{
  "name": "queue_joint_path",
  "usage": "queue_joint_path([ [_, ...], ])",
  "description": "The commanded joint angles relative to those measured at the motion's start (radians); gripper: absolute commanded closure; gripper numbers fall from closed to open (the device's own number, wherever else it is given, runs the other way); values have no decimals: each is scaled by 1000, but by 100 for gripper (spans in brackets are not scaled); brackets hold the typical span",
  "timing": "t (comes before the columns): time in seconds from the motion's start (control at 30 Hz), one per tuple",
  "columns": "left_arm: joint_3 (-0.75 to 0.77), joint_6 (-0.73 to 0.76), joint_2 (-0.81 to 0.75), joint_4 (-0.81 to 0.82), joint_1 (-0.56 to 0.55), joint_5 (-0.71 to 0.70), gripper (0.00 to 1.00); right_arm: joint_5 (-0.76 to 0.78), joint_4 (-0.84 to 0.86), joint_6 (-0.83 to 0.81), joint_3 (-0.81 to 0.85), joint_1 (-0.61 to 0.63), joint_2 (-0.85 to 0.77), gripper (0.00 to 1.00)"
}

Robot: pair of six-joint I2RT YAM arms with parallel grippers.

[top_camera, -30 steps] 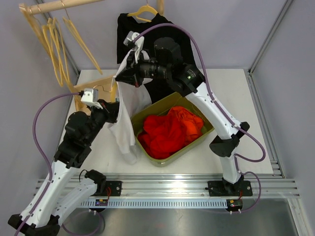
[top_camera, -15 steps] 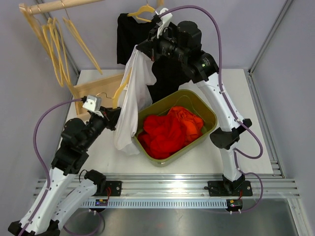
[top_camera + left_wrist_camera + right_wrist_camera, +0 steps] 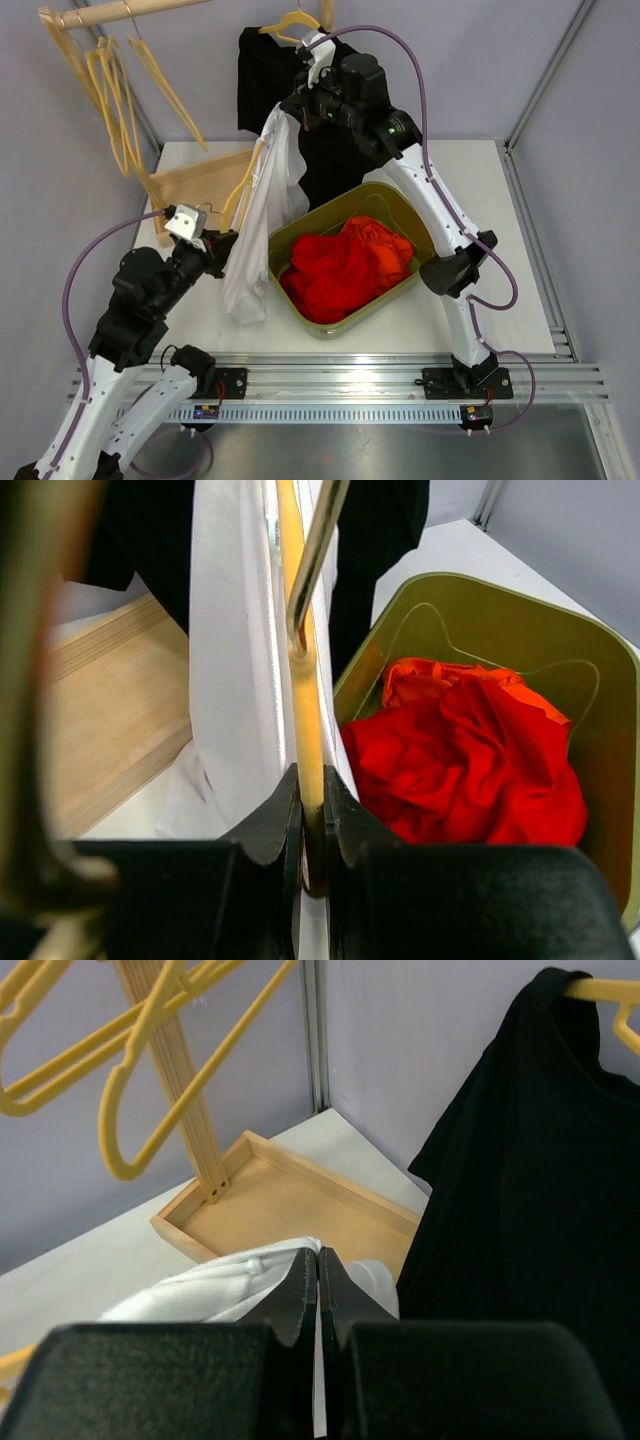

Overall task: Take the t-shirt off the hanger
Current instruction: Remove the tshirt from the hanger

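Peeling t-shirt (image 3: 262,205) off hanger (image 3: 303,710)
While left gripper (image 3: 312,810) clamps it, right gripper (image 3: 319,1270) pinches cloth; a snag may break either hold.

One white t-shirt (image 3: 268,195), one black shirt (image 3: 258,85), one red heap (image 3: 345,265), one bin (image 3: 400,205), one tray (image 3: 200,185)

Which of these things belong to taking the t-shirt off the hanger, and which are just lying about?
In the job: white t-shirt, yellow hanger, left gripper clamping it, right gripper pinching the shirt.
Lying about: green bin, red cloth, black t-shirt, empty hangers, wooden tray.
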Motion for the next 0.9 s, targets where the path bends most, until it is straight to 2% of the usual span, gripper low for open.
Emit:
queue_joint_path([
  [0.0, 55, 29, -59, -169, -6, 25, 100, 217, 218, -66, -11, -129, -26, 100],
  [0.27, 121, 43, -61, -207, -6, 77, 100, 221, 213, -94, -83, -160, -8, 100],
  [0.57, 244, 58, -79, -276, -6, -25, 100, 217, 195, -86, -151, -179, 26, 100],
  [0.87, 289, 63, -84, -334, -6, -58, 100, 203, 180, -71, -191, -195, 46, 100],
])
